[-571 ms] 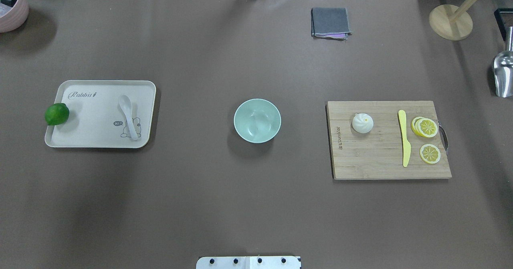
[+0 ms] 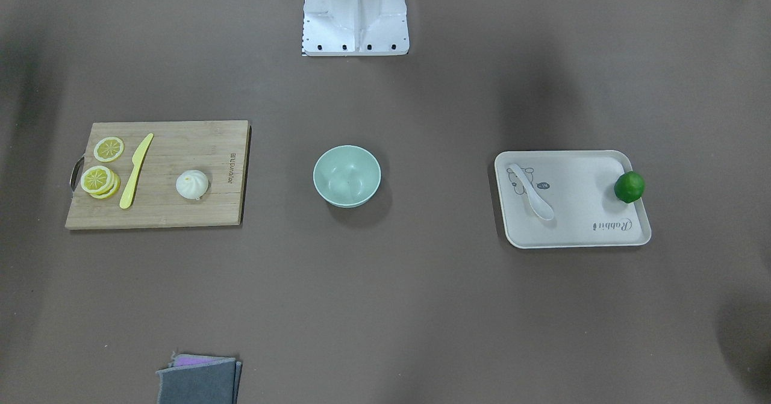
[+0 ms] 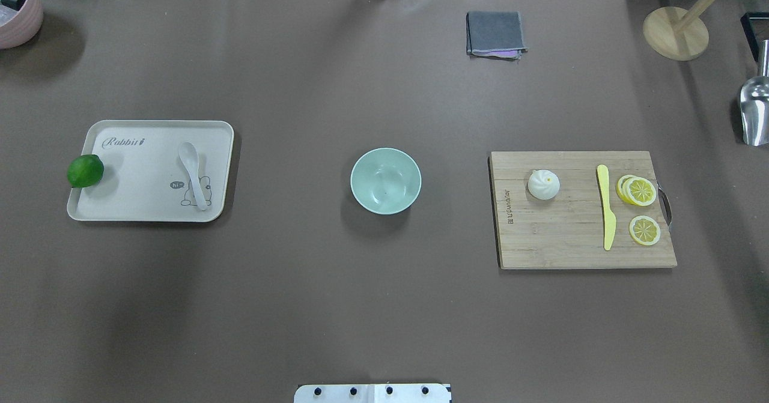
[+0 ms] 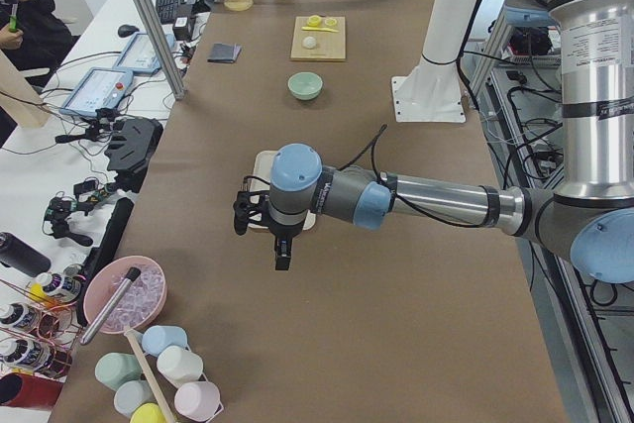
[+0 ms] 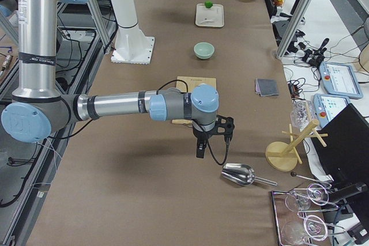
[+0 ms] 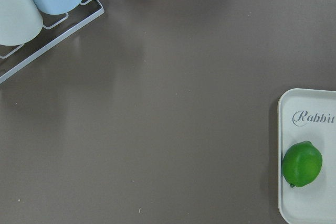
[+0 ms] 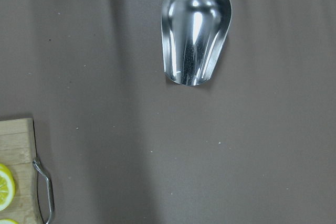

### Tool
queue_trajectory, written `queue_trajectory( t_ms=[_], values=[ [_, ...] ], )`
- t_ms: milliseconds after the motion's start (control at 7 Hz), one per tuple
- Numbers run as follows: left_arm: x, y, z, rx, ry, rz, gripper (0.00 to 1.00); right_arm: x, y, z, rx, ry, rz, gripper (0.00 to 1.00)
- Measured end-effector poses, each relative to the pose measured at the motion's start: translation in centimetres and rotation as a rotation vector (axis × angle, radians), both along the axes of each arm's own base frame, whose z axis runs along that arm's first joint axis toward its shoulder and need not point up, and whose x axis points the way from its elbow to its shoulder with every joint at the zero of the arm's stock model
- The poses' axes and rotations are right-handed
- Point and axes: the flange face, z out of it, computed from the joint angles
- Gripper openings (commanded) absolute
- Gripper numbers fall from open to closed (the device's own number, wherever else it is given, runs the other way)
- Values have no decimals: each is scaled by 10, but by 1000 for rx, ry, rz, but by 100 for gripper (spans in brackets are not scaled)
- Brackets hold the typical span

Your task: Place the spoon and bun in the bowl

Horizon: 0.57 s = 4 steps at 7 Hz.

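Though left gripper (image 4: 281,257), right gripper (image 5: 200,149) state cannot be told, bun (image 3: 544,184) white, swirled; spoon (image 3: 193,175) white, deep-scooped; bowl (image 3: 361,182) mint, plain.

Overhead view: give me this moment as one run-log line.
spoon on tray | bun on cutting board | bowl empty | nothing placed yet

Robotics lab: teach pendant (image 5: 341,80), aluminium framing (image 4: 151,22).
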Motion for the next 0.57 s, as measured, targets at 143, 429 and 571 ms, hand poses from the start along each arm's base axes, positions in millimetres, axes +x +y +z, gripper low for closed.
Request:
queue_trajectory(
  t_ms=[143,429,571],
  values=[
    [0,0,1,-3,1,0,98,0,0,-1,2,-1,0,100],
    [0,-1,4,-12,1,-2,98,0,0,-2,3,-3,0,100],
    [0,-1,7,-16,2,-3,98,0,0,-3,4,-5,0,100]
  ],
)
